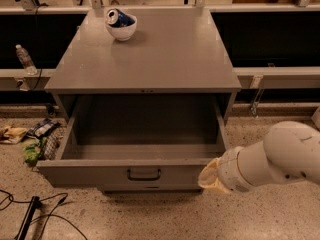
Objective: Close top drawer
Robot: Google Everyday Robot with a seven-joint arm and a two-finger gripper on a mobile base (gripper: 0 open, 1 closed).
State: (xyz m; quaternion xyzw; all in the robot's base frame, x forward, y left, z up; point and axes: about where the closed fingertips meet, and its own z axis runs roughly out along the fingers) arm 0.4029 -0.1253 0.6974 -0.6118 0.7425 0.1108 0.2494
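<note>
So here's what we've got: the top drawer [100, 175] is pulled way out of the grey metal cabinet [60, 101], right at the middle of the view. Its front panel faces us, with the long axis running left to right and the dark loop handle [144, 174] sitting dead centre. We look down into its bare grey floor. The pincer [210, 174] is at the right end of that front panel, low down and just in front of it, on a chunky white arm [280, 159] coming in from the right. The pincer is closed, but we honestly can't tell whether it touches the panel. Up on the tabletop [160, 59] there's a white bowl [121, 30] with a blue can [118, 17] lying in it, near the back left. Some wrappers [35, 144] litter the floor on the left.
</note>
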